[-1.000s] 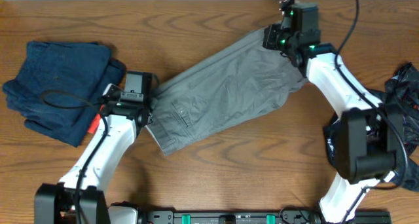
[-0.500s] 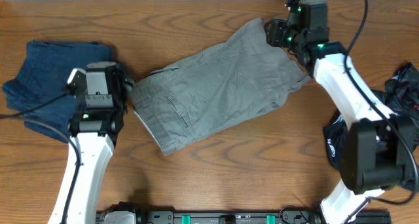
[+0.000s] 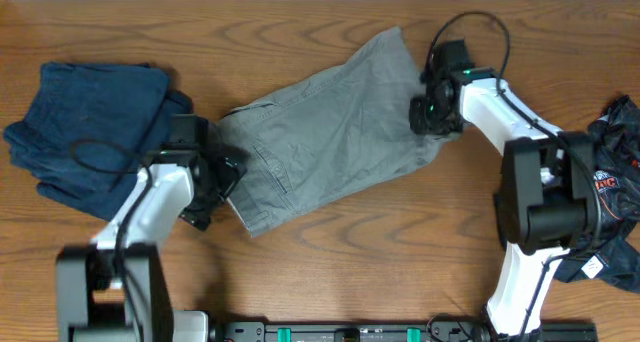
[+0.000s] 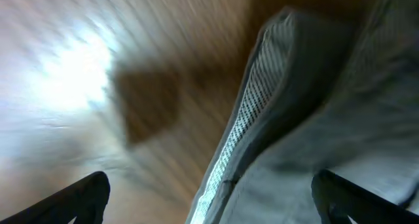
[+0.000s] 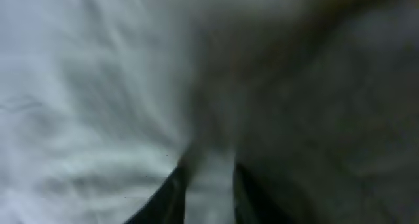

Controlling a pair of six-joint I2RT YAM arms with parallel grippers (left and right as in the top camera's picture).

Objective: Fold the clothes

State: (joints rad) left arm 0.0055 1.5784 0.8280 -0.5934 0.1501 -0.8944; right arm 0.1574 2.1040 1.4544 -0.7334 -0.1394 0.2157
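The grey shorts (image 3: pixel 330 132) are lying wrinkled and slantwise across the middle of the tabletop (image 3: pixel 350 267), with one end reaching toward the far edge. The left claw (image 3: pixel 220 177) is hovering at the end nearer the left edge, its fingers (image 4: pixel 85 194) standing wide open either side of the stitched border. The right claw (image 3: pixel 428 114) is moving over the shorts' right side, with nothing pinched yet. A navy garment (image 3: pixel 90 132) is lying by the left edge, and a black printed garment (image 3: pixel 615 172) by the right edge.
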